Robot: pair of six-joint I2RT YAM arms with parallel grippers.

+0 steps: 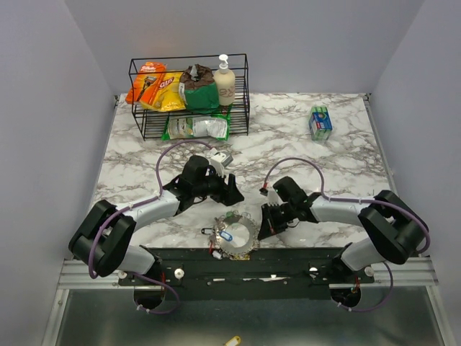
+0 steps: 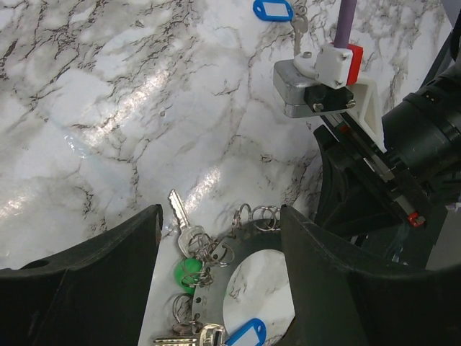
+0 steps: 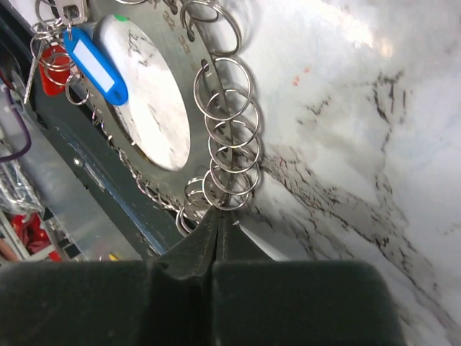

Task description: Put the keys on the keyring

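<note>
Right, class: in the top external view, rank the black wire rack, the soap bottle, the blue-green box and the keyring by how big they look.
1. black wire rack
2. keyring
3. soap bottle
4. blue-green box
The keyring lies nearest the camera, so its place above the bottle is unsure.

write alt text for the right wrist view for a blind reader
The right gripper has its dark fingers pressed together at the rim of the flat silvery keyring, which lies on a marble table with small split rings strung along its edge. A blue tag and keys sit at its top left.
</note>
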